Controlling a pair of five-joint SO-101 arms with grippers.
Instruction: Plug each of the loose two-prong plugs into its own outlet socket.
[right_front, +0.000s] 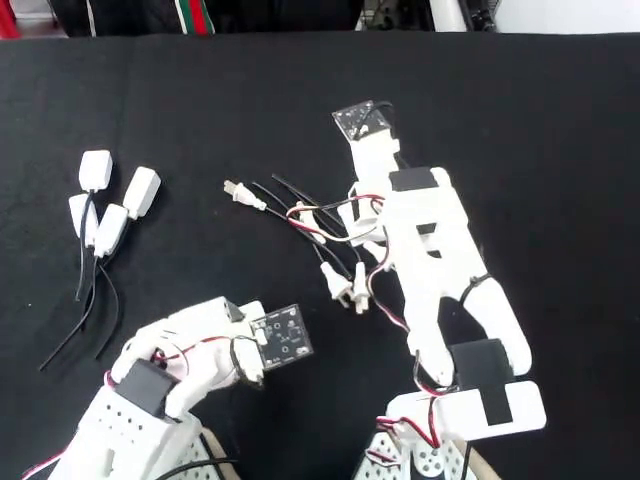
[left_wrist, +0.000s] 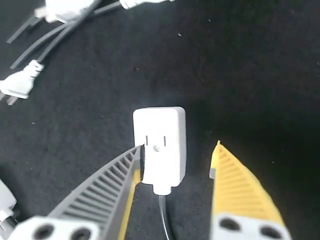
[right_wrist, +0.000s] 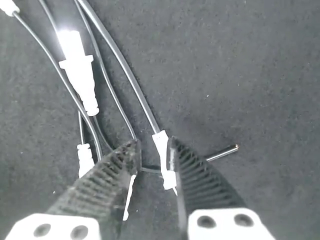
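**A:** Left gripper (left_wrist: 178, 146) spread wide, straddling a socket (left_wrist: 160, 145), and its grey finger (left_wrist: 112, 175) touches the casing.

**B:** Right gripper (right_wrist: 153, 141) barely parted around a plug (right_wrist: 161, 150). Socket cluster (right_front: 105, 205) at nine o'clock on the table (right_front: 550, 150).

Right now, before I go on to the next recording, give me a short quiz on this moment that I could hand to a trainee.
1. True or false: the left gripper is clamped shut on the outlet socket.
2. What sits between the fingers of the right gripper? A) a two-prong plug B) an outlet socket C) nothing
3. In the high view, how many sockets make up the socket cluster?

Key:
1. False. It is open, and the yellow finger stands clear of the socket.
2. A.
3. Four.
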